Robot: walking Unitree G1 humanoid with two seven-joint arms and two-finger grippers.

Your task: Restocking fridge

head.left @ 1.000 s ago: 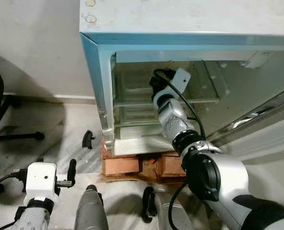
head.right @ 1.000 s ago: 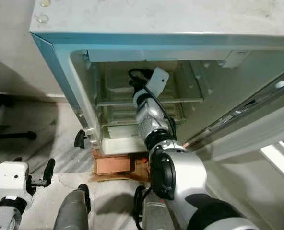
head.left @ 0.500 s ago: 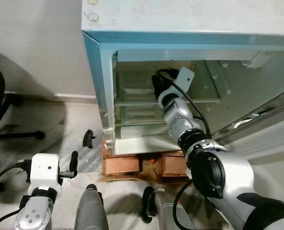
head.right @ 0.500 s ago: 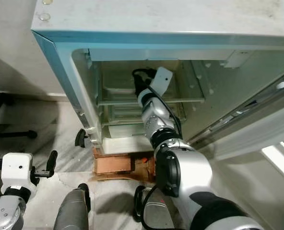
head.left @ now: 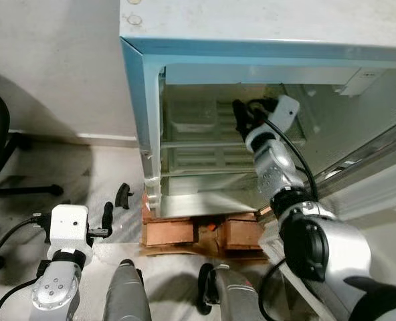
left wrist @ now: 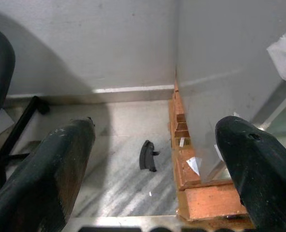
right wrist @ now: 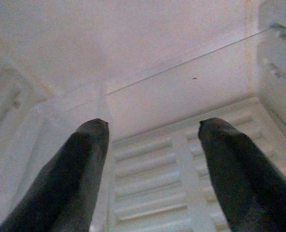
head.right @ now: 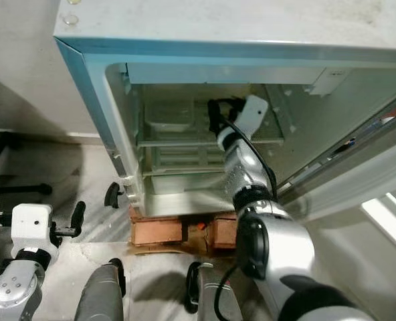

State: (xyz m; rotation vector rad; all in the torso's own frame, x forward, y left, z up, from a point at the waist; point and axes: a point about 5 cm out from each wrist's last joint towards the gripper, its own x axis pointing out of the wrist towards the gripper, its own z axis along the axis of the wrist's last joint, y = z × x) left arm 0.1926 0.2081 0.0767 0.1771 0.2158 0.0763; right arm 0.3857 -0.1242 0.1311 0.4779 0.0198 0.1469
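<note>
Reaching into the open fridge (head.left: 205,80), right end effector (right wrist: 150,159) fingers apart, empty; left end effector (left wrist: 152,164) likewise

The fridge (head.left: 265,30) has a painted metal shell, pale and a little scuffed; its shelves (head.right: 184,140) are clear, glossy plastic. It stands on red bricks (head.left: 168,231) — rough, matt. The floor (head.left: 71,174) is smooth veined marble.

the grey marble floor (head.left: 71,167) carries a stack of reddish-brown bricks (head.left: 201,231) under the pale blue open fridge (head.left: 251,40); a small black curved plastic piece (head.left: 122,195) lies just beside them.
</note>
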